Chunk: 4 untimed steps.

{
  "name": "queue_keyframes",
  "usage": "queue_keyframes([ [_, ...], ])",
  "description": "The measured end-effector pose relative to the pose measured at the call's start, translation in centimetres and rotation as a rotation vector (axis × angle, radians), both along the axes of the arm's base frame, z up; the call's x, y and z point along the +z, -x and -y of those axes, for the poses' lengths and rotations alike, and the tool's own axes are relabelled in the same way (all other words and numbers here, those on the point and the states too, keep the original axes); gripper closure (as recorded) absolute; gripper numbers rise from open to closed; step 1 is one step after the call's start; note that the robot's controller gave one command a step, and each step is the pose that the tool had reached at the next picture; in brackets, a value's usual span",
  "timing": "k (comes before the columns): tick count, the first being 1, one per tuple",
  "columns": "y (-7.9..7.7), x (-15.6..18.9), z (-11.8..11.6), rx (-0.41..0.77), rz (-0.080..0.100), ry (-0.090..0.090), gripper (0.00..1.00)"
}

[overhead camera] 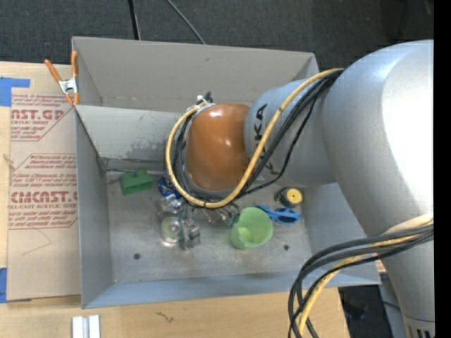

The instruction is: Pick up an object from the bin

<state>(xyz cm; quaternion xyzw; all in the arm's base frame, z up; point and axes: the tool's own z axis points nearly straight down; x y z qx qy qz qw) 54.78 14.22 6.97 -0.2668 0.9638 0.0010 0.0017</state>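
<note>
— Where's the pincer (182, 224)?
— Low in the grey bin (91, 189), just beneath the orange cover (215, 146). Whether it's open or closed, I can't tell.
— What's it at?
— A small clear roundish thing (169, 232) lies right against it. A green cup (251, 229) sits near it, toward the arm (380, 139). A green block (136, 182) lies off the opposite way.

A robotics lab or workshop is indicated. A large silver industrial arm (380, 139), hung with loose yellow and black cables (170, 155), is set over a grey metal bin (211, 69) of mixed small things (251, 229). The bin is stood on a bare wooden bench (211, 319), and dark floor (282, 13) is seen beyond it.
</note>
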Motion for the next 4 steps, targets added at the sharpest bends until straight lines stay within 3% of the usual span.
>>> queue_keyframes([
  [1, 0.0, 0.7, -0.1, 0.0, -0.001, 0.0, 1.0],
  [2, -0.1, 5.2, -0.2, 0.0, 0.003, 0.001, 1.0],
  [3, -0.2, 6.7, -0.3, 0.0, 0.001, 0.002, 1.0],
  [4, -0.3, 10.7, -0.4, 0.001, 0.003, 0.001, 1.0],
])
